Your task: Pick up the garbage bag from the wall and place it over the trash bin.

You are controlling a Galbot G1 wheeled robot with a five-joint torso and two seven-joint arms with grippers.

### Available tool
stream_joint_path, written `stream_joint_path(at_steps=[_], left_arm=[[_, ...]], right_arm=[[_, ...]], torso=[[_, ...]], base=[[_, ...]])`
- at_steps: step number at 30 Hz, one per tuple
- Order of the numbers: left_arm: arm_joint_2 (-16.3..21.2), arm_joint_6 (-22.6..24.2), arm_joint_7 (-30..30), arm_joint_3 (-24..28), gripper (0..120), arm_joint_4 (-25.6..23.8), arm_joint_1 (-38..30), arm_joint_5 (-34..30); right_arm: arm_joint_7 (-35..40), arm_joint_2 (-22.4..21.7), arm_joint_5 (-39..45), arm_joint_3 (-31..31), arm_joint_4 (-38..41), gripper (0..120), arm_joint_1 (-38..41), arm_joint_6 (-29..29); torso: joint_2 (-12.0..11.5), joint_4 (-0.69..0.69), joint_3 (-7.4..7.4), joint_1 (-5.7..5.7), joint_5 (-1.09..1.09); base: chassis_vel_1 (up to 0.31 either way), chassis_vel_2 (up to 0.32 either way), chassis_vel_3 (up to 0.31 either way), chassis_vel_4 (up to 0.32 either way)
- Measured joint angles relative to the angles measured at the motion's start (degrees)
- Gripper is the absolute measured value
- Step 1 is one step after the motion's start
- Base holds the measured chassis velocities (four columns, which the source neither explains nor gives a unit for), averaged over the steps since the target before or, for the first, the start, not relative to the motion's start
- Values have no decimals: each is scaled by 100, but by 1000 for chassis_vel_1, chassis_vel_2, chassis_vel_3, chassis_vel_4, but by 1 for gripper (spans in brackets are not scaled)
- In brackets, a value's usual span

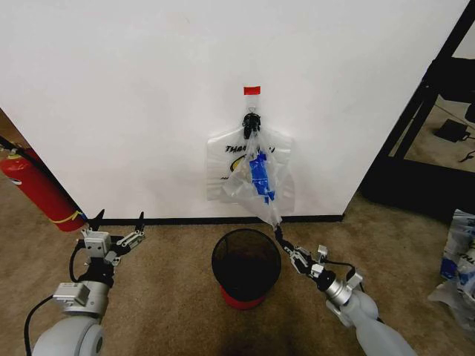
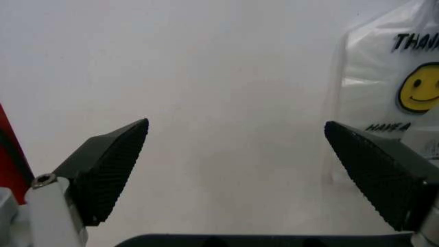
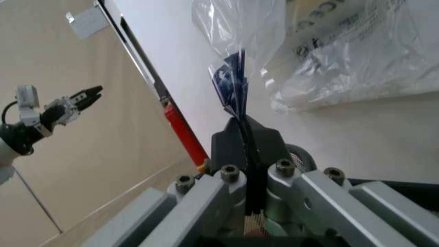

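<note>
The garbage bag (image 1: 249, 174), translucent with a yellow smiley face and blue patches, hangs from a black hook (image 1: 252, 122) on the white wall. Its lower corner is pulled down to the right. My right gripper (image 1: 278, 230) is shut on that corner, just above the rim of the trash bin (image 1: 246, 263), a black mesh basket with a red base standing on the carpet below the bag. In the right wrist view the gripper (image 3: 241, 123) pinches the bag (image 3: 254, 31) where it narrows to a point. My left gripper (image 1: 117, 221) is open near the wall, well left of the bin. Its view shows the spread gripper (image 2: 235, 125) with nothing between the fingers and the bag (image 2: 401, 77) off to one side.
A red fire extinguisher (image 1: 37, 189) leans against the wall just left of my left arm. A black frame (image 1: 423, 111) stands at the right end of the wall. Plastic bags (image 1: 460, 259) lie on the carpet at the far right. Red tape (image 1: 252, 90) is stuck above the hook.
</note>
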Motion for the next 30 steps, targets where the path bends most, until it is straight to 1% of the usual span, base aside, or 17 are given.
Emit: stream_joint_path(at_steps=[13, 17, 21, 22, 24, 26, 27, 29, 30], left_arm=[[17, 0, 2, 27, 100, 29, -72, -2], [25, 0, 3, 62, 100, 64, -113, -1], [92, 11, 5, 192, 100, 85, -297, -5], [92, 11, 5, 192, 100, 85, -297, -5], [193, 35, 8, 291, 100, 34, -488, -66], [419, 21, 112, 480, 100, -65, -666, -202], [522, -7, 209, 575, 100, -111, -728, -289], [844, -91, 552, 876, 100, -257, -854, -552], [844, -91, 552, 876, 100, -257, -854, -552]], right_arm=[[-142, 9, -148, 41, -325, 0, 105, 80], [6, 45, -49, -46, -309, 0, 182, 189], [439, 130, 246, -265, 66, 0, 275, 395], [439, 130, 246, -265, 66, 0, 275, 395], [864, 180, 307, -371, 365, 0, 342, 550], [1394, 226, 312, -462, 634, 0, 455, 782], [1548, 238, 289, -486, 702, 0, 498, 880], [1796, 241, 226, -541, 822, 0, 566, 1043], [1796, 241, 226, -541, 822, 0, 566, 1043]], torso=[[0, 0, 0, 0, 0], [0, 0, 0, 0, -1], [0, 1, 0, 0, -2], [0, 1, 0, 0, -2], [0, 0, 0, 0, -2], [0, 2, 1, 1, -2], [0, 1, 1, 1, -2], [0, 0, 1, 1, -3], [0, 0, 1, 1, -3]], base=[[0, 0, 0, 0], [0, 0, 0, 0], [0, 0, 0, 0], [0, 0, 0, 0], [0, 0, 0, 0], [0, 0, 0, 0], [0, 0, 0, 0], [0, 0, 0, 0], [0, 0, 0, 0]])
